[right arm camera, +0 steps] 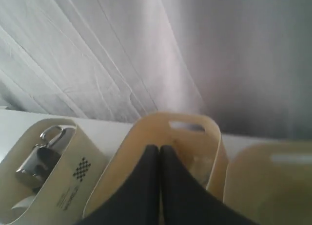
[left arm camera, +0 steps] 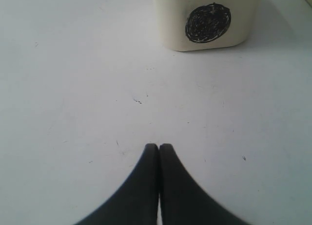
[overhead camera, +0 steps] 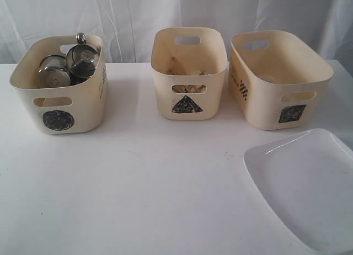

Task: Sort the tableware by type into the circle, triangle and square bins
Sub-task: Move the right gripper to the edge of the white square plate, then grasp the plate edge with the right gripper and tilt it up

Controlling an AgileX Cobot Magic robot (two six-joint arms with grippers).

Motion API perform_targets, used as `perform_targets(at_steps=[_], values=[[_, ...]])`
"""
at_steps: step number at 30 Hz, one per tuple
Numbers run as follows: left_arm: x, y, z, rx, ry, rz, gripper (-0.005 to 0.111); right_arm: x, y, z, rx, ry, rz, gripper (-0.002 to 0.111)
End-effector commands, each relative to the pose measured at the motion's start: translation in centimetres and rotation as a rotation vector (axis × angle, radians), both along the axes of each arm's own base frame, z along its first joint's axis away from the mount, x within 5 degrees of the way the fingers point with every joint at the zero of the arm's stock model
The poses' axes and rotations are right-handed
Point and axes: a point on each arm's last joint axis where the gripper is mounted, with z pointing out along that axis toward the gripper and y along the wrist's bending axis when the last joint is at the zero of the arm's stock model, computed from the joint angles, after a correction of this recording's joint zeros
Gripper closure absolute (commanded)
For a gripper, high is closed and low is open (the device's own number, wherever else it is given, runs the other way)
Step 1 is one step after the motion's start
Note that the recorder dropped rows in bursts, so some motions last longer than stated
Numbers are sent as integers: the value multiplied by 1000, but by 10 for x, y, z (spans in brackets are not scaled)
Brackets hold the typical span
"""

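Right gripper [right arm camera: 159, 147] fingers pressed together, empty, moving high over table; left gripper [left arm camera: 159, 145] likewise closed on nothing, low over table [left arm camera: 73, 88]. Plate [overhead camera: 309, 189] lies flat on table in front of square bin [overhead camera: 281, 78], not yet sorted. Circle bin [overhead camera: 60, 95] holds mugs [overhead camera: 83, 59]. Risk: glossy shallow rim may slip from pinch; plate looks wide for bin, could jam or tip it
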Motion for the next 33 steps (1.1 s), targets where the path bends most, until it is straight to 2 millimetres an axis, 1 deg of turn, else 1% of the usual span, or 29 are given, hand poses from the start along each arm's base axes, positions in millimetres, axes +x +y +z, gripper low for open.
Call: perform_targets(at_steps=[1,2,3,5,6,7,9,10,13,15,17,19,20,22,24,26,29,30,31,33], values=[[0,0,-1,-15,1,5,107,-41,-43,-1,121,277,-14,108],[0,0,-1,-15,1,5,107,-50,-50,-4,133,326,-5,108],[0,0,-1,-15,1,5,107,-59,-61,-7,153,363,-28,108],[0,0,-1,-15,1,5,107,-77,-84,-10,186,388,-114,108],[0,0,-1,-15,1,5,107,-86,-92,-11,188,401,-153,108],[0,0,-1,-15,1,5,107,-98,-106,-15,195,431,-216,108],[0,0,-1,-15,1,5,107,-117,-124,-20,163,481,-309,108],[0,0,-1,-15,1,5,107,-130,-135,-24,134,520,-376,108],[0,0,-1,-15,1,5,107,-159,-156,-40,95,627,-506,108],[0,0,-1,-15,1,5,107,-174,-166,-53,76,692,-554,108],[0,0,-1,-15,1,5,107,-183,-170,-70,72,765,-574,108],[0,0,-1,-15,1,5,107,-192,-169,-92,67,853,-569,108],[0,0,-1,-15,1,5,107,-195,-168,-100,43,885,-547,108],[0,0,-1,-15,1,5,107,-202,-166,-125,4,962,-476,106],[0,0,-1,-15,1,5,107,-205,-164,-144,-9,1019,-416,98],[0,0,-1,-15,1,5,107,-206,-164,-160,8,1066,-389,87],[0,0,-1,-15,1,5,107,-204,-167,-179,49,1123,-371,66],[0,0,-1,-15,1,5,107,-203,-168,-184,62,1136,-370,61],[0,0,-1,-15,1,5,107,-202,-169,-190,73,1153,-362,56],[0,0,-1,-15,1,5,107,-200,-171,-202,94,1182,-348,55]])
